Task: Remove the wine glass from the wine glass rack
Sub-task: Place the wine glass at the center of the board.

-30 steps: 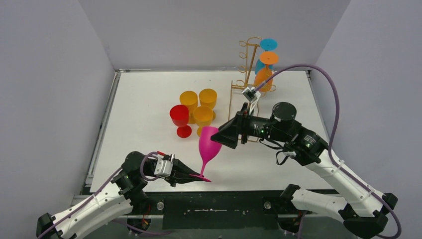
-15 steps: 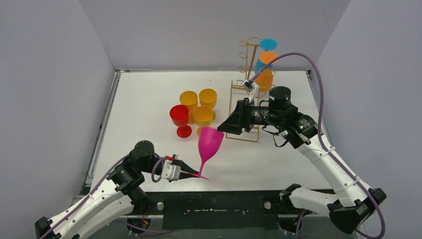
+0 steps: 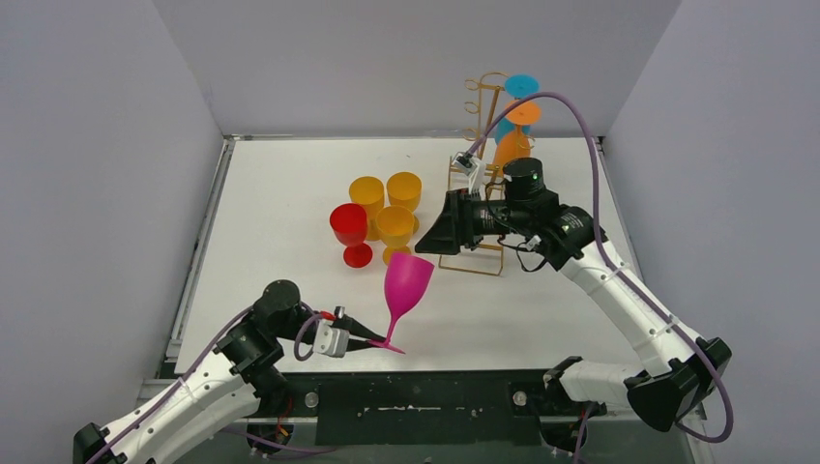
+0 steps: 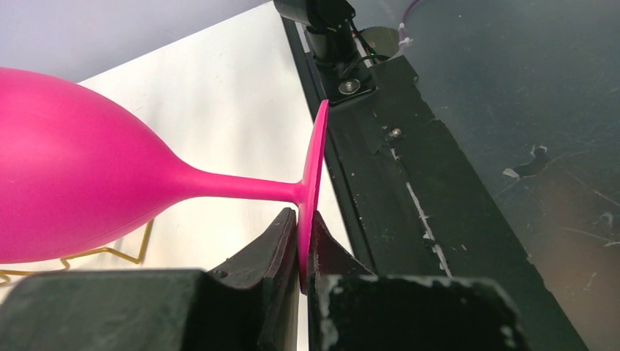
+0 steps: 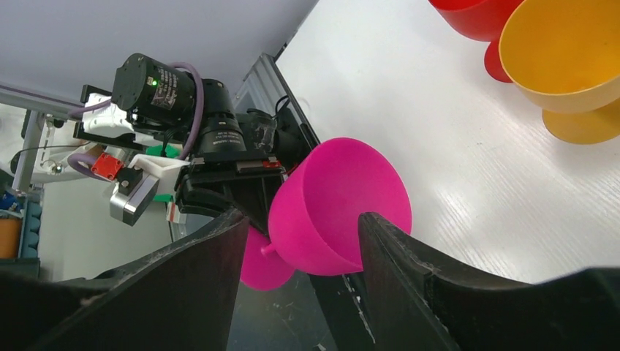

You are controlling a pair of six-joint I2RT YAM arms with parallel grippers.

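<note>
The left end effector (image 4: 305,228) pinches the foot of the magenta plastic wine glass (image 4: 80,183), propping it upright; the right end effector (image 5: 300,219), just beyond the bowl, hangs half-open and empty.

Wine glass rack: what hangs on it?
On the wine glass rack, an orange glass and a blue glass hang upside down. The right arm covers the rack's middle; the blue bowl is mostly hidden.

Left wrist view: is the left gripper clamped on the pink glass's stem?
No, the left gripper pinches the edge of the flat foot of the pink glass; the stem runs free above it.
</note>
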